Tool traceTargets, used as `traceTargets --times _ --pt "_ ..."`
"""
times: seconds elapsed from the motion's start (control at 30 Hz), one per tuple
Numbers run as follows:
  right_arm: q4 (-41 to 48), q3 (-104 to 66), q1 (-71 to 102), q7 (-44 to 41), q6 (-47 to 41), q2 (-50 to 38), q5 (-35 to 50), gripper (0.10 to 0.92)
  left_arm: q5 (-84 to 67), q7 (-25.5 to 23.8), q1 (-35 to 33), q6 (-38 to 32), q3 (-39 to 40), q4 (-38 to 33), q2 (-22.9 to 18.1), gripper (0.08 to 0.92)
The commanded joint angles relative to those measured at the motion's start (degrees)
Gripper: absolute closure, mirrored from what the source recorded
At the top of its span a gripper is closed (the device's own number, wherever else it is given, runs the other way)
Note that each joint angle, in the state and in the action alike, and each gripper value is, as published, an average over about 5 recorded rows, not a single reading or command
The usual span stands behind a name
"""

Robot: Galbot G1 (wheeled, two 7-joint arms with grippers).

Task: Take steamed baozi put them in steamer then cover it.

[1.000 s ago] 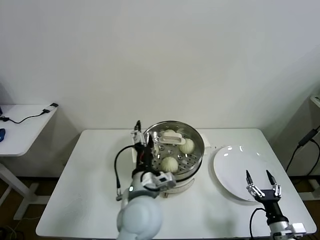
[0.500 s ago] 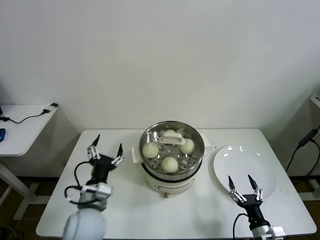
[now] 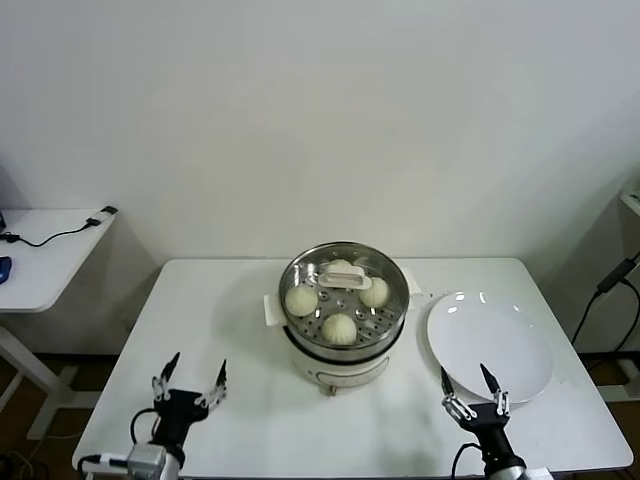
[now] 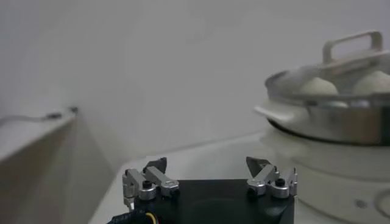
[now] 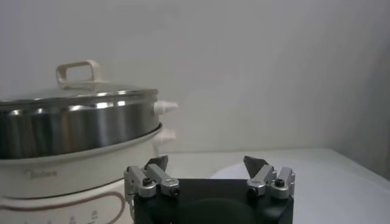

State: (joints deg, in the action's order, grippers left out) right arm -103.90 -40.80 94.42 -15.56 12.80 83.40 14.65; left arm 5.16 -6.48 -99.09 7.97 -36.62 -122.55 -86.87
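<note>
From the head view, the steamer (image 3: 345,310) sits in the middle of the white table (image 3: 230,330), and the cover (image 3: 343,285) is on top of it, with its white handle in the center. Through the clear glass you can see four steamed baozi (image 3: 339,327) resting on the floor with holes, one toward the front, one on each side and one at the back partly hidden by the handle. A flat white plate (image 3: 490,345) lies on the table just to the right of the steamer. The left gripper (image 3: 189,385) is raised near the front left edge of the table, well apart from the steamer, with its fingers spread wide and nothing in them. The right gripper (image 3: 470,388) is near the front right, at the near edge of the plate, also spread wide with nothing in it. The left wrist view looks from the side, so it shows the handle standing up above the rim and two buns behind the glass, which the head view only shows from above. The right wrist view shows the shiny steel wall of the steamer, the white cooker base (image 5: 67,182) under it and a small side handle, but the buns cannot be seen there. A second small table (image 3: 45,255) stands off to the left.
</note>
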Motion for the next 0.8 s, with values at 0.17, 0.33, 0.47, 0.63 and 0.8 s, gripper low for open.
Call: traceTargets --times 0.17,0.33,0.47,0.63,0.8 --pt "-6.1 3.68 4.87 4.52 -2.27 -2.28 -3.43 0.203 -10.88 -1.88 -9.13 -0.66 1.7 -1.65 -0.47 0.177" --pt "-6.88 3.4 5.02 4.2 -2.91 -1.73 -3.47 0.203 -10.19 -1.86 -9.24 -0.93 2.37 -1.54 -1.03 0.177" --pt "-7.55 3.01 5.57 4.06 -3.46 -1.79 -3.98 0.203 -9.18 -1.84 -9.59 -0.81 3.06 -2.25 -0.88 0.177" --pt "-7.98 2.44 6.34 3.95 -4.07 -2.82 -4.27 0.203 -8.53 -1.63 -9.57 -0.93 2.86 -3.24 -0.94 0.177" --pt "-8.22 2.34 6.13 3.6 -4.23 -3.03 -4.41 0.203 -8.53 -1.25 -9.22 -0.67 2.27 -3.23 -0.99 0.177"
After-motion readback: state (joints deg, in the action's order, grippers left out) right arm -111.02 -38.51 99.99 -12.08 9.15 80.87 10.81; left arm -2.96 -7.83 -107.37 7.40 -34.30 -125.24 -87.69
